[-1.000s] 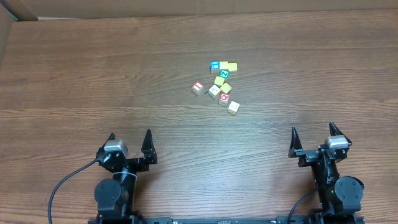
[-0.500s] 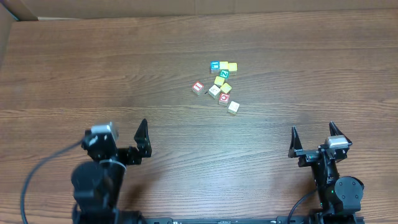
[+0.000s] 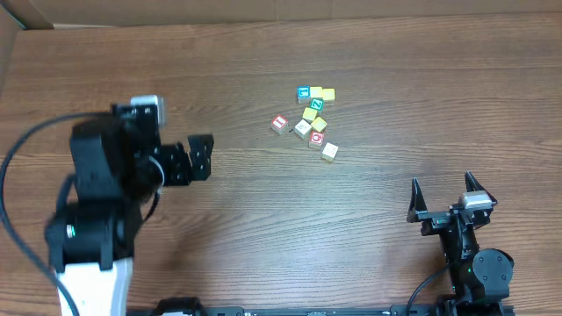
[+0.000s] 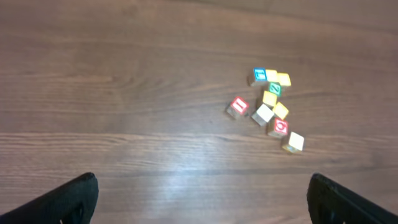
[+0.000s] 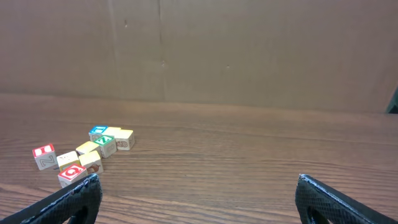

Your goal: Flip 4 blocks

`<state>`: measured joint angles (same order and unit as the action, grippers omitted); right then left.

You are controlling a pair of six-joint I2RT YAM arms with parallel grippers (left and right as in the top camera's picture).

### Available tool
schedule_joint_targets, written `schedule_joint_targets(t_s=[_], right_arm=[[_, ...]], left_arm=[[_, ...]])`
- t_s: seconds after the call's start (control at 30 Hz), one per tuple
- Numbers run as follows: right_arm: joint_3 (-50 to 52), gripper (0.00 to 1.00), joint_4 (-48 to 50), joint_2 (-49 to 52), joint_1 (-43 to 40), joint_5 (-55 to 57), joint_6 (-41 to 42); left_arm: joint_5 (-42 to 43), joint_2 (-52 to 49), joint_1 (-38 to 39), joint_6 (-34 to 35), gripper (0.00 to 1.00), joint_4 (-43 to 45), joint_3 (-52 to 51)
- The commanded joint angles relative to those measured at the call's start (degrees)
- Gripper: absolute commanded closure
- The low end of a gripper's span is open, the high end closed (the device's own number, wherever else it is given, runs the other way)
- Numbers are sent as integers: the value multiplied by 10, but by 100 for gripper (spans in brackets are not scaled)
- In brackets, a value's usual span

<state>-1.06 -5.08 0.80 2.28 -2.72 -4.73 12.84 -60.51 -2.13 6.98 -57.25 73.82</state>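
The blocks are lying in a loose cluster on the worktop, toward its far side and a little right of centre. The left claw is hanging above the wood well to the left of them, jaws spread wide and holding nothing. The right claw is sitting low at the near right edge, equally spread and empty. By my reading, no block is being handled yet and the step in hand is the approach to a first one.

The left red block is looking like the best start, since it is standing slightly apart from the rest on the side facing the left claw. The cream block at the near right corner is also lying exposed, and is probably suiting the right claw. The second red block and the yellow block are sitting tight among neighbours, so they are better left until room is opening up.

These cubes are tiny, so jaws this wide are risking a sweep through the cluster; narrowing them before descending should help. Pinching two opposite side faces squarely, lifting only slightly, turning and setting down clear of the others should keep things tidy. The blue cube and green cube are best left untouched.
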Motion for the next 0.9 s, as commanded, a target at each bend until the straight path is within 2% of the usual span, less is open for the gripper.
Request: schedule_joint_targets(t_s=[0.0, 0.1, 0.13, 0.17, 0.2, 0.23, 0.27, 0.3, 0.47, 0.7, 0.87], right_arm=[[6, 0, 4, -6, -2, 3, -2], [6, 0, 4, -6, -2, 3, -2], [6, 0, 4, -6, -2, 3, -2], [6, 0, 4, -6, -2, 3, -2], [6, 0, 4, -6, -2, 3, -2], [6, 0, 4, -6, -2, 3, -2], [6, 0, 4, -6, -2, 3, -2], [6, 0, 4, -6, -2, 3, -2], [6, 0, 4, -6, -2, 3, -2], [6, 0, 4, -6, -2, 3, -2], [6, 0, 4, -6, -2, 3, -2]], left_arm=[[63, -45, 3, -12, 0, -21, 40], [82, -66, 3, -12, 0, -25, 40], [82, -73, 3, -10, 4, -30, 40], [82, -79, 3, -9, 14, -34, 40], [82, -84, 3, -5, 25, -38, 40], [82, -89, 3, -5, 43, -42, 40], [82, -92, 3, -3, 78, -44, 40], [82, -96, 3, 0, 96, -47, 40], [77, -107, 3, 13, 96, -63, 40], [-5, -121, 3, 79, 96, -78, 40], [-10, -147, 3, 83, 93, -87, 40]])
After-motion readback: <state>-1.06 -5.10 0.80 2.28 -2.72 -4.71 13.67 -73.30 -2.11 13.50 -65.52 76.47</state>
